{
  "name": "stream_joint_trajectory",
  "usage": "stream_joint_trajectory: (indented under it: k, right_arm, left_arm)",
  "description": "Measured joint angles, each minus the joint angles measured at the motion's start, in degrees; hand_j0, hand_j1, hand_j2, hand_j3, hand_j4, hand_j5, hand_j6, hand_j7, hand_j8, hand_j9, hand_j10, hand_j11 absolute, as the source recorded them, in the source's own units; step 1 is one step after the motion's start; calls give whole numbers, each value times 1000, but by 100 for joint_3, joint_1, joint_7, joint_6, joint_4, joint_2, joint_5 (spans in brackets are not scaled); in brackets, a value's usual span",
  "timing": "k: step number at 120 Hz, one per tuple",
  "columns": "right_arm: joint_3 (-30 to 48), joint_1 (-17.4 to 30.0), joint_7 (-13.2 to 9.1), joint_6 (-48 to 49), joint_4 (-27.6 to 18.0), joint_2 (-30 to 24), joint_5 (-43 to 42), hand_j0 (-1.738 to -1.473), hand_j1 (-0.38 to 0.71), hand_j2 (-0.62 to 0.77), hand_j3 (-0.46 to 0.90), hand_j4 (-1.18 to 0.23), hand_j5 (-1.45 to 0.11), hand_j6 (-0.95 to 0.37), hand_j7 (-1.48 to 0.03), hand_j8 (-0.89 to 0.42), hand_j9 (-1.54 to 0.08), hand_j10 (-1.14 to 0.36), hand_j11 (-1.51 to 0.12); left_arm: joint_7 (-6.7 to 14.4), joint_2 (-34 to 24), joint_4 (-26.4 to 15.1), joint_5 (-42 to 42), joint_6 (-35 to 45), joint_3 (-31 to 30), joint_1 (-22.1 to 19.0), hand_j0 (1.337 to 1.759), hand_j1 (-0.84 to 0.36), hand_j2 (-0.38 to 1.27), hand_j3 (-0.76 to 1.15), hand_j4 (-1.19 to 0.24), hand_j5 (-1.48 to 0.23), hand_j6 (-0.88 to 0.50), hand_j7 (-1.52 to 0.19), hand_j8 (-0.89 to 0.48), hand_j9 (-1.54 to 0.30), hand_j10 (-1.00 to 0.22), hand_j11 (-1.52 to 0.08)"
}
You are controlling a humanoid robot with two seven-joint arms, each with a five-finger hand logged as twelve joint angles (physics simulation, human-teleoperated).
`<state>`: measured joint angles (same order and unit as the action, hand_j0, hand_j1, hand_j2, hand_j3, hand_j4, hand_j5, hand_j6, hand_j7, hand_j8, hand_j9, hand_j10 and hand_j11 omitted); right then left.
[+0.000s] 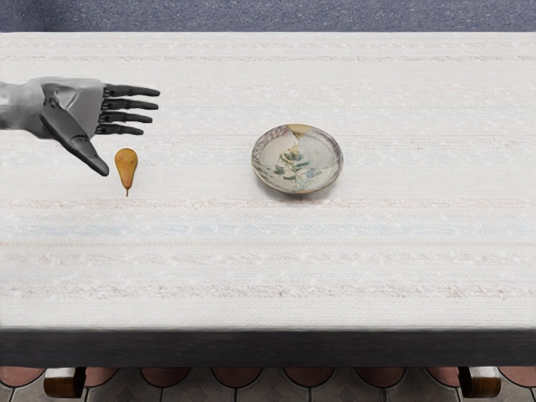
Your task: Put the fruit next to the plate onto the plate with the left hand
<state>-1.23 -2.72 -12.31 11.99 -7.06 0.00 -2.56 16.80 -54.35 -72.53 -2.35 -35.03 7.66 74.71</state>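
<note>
A small orange-brown pear (126, 167) lies on the white table, stem toward me, well left of a round ceramic plate (323, 145) with a leaf pattern. My left hand (117, 126) reaches in from the left edge and hovers just above and behind the pear. Its fingers (132, 105) are stretched out straight toward the right, the thumb pointing down toward the pear's left side. Nothing is held. The plate holds nothing.
The white table's front edge (268, 331) runs across the bottom of the view, with wooden legs and a tiled floor below. The far edge meets a dark wall.
</note>
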Motion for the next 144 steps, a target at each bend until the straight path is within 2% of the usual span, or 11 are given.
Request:
stream_joint_trajectory:
  k: [12,26,35,51,62,68,91,108,144]
  right_arm:
    - [4,0,0,-2,2,0,1,-1658,-349,0,0,0,0,0,0,0,0,0,0]
    - [7,0,0,-3,8,0,1,-1658,-349,0,0,0,0,0,0,0,0,0,0]
    - [8,0,0,-4,10,0,1,-1658,-349,0,0,0,0,0,0,0,0,0,0]
    - [8,0,0,-4,11,0,2,-1658,-349,0,0,0,0,0,0,0,0,0,0]
    - [9,0,0,-4,12,0,2,-1658,-349,0,0,0,0,0,0,0,0,0,0]
    - [9,0,0,-4,12,0,2,-1658,-349,0,0,0,0,0,0,0,0,0,0]
    - [9,0,0,-4,12,0,2,-1658,-349,0,0,0,0,0,0,0,0,0,0]
    - [9,0,0,-4,14,0,1,-1658,-349,0,0,0,0,0,0,0,0,0,0]
    - [9,0,0,-4,20,0,-1,-1658,-349,0,0,0,0,0,0,0,0,0,0]
  left_arm:
    - [269,201,5,-716,0,9,22,1658,329,3,0,-18,-22,-18,-22,-18,-22,-18,-22]
    - [437,273,9,-1665,42,9,157,1658,329,4,0,-19,-23,-19,-22,-19,-22,-18,-22]
    - [720,371,10,-2129,253,8,242,1658,329,3,0,-19,-23,-20,-23,-19,-22,-19,-22]
    - [1306,490,17,-2436,914,2,226,1658,328,4,0,-21,-24,-21,-24,-21,-23,-20,-23]
    - [1571,639,46,-2504,1293,-5,219,1658,328,4,0,-22,-24,-22,-24,-22,-24,-21,-24]
    - [1666,912,109,-2547,1515,-35,203,1658,328,4,0,-22,-24,-23,-24,-22,-24,-21,-24]
    - [1795,1542,459,-3243,2275,-96,-98,1658,327,4,0,-22,-25,-23,-25,-23,-25,-22,-24]
    - [1813,1690,797,-3766,2876,-104,-194,1658,326,5,0,-24,-27,-25,-27,-25,-26,-24,-26]
    - [1819,1953,943,-4432,3596,-119,-501,1658,324,6,0,-25,-28,-26,-28,-26,-28,-25,-28]
